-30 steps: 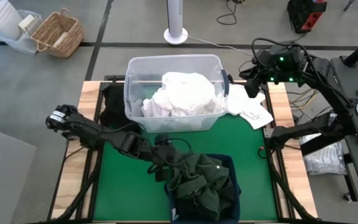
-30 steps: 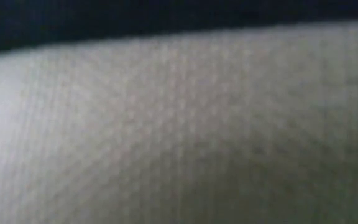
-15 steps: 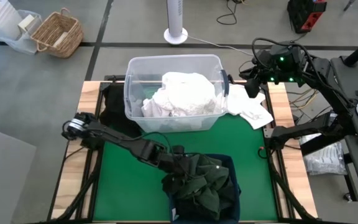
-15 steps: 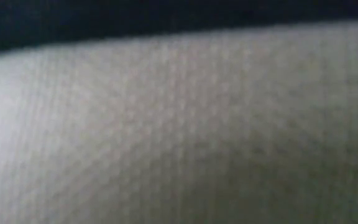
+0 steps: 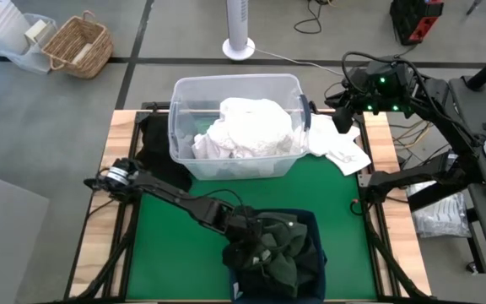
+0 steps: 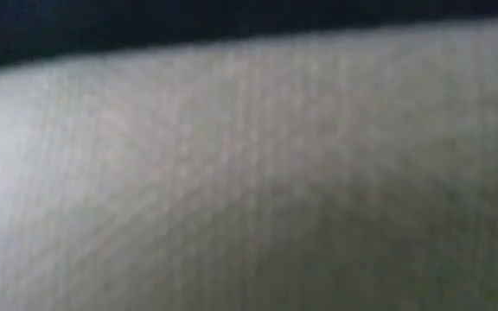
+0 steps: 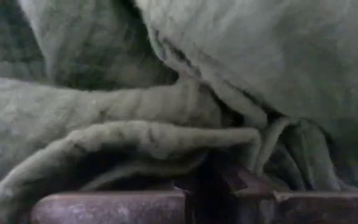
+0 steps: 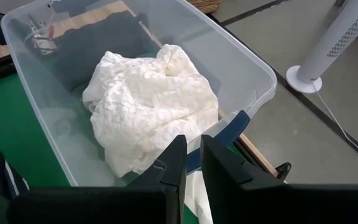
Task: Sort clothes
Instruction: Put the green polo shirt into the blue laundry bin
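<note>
Dark green clothes [image 5: 281, 257] lie heaped in the navy bin [image 5: 313, 226] at the table's near edge. My left gripper [image 5: 247, 239] is over the bin's left side, shut on dark green cloth that fills the left wrist view [image 7: 166, 106]. White clothes [image 5: 247, 127] fill the clear tub [image 5: 178, 127] at the far side. A white garment [image 5: 342, 152] lies flat on the table right of the tub, and a black one [image 5: 153, 143] lies left of it. My right gripper [image 8: 193, 168] is shut and hovers at the tub's far right corner [image 5: 342, 118]. My left gripper pinches a bunched fold of the dark green garment [image 7: 232, 158] between its two fingers, coming slanting down from the table's left. How many layers it has, I cannot tell. The cloth rests slack on the heap in the navy bin.
Pale woven cloth right at the lens [image 6: 249, 173] fills the low view. Green mat [image 5: 175, 245] shows bare between tub and bin and left of the bin. A wicker basket [image 5: 78, 46] and a white fan base [image 5: 239, 46] stand on the floor beyond the far edge.
My left gripper has moved toward the table's right and near edge, from beside the navy bin to over its left side, and has gone lower. The dark green garment came with it: it trailed outside the bin's left wall and now lies on the heap inside.
</note>
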Motion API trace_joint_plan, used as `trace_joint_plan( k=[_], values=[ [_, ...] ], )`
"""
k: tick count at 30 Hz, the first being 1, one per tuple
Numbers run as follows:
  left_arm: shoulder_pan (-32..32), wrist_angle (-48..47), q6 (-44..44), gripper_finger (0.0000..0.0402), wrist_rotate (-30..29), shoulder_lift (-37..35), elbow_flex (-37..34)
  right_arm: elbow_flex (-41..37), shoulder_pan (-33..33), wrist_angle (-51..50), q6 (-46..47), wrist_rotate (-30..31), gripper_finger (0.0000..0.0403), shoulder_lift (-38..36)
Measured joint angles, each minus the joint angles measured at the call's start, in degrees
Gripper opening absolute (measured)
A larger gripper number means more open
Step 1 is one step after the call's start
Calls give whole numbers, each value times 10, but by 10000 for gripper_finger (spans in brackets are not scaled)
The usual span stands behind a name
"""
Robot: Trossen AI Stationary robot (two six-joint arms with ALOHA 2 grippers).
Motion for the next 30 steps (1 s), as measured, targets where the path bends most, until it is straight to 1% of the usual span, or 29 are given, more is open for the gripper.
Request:
trace_joint_plan(
  k=[4, 13, 20, 26, 30],
  values=[
    [0, 4, 2, 0, -4, 14, 2, 0, 0, 0, 0, 0, 38, 0],
    [0, -3, -5, 0, -1, 17, 6, 0, 0, 0, -4, 0, 38, 0],
    [-3, -66, -10, 0, 2, 21, 55, 0, 0, 0, -4, 0, 38, 0],
    [-3, -101, -6, 0, 1, 20, 77, 0, 0, 0, -10, -1, 38, 0],
    [-4, -121, -6, 0, -1, 20, 105, 0, 0, 0, -12, -1, 38, 0]
  ],
)
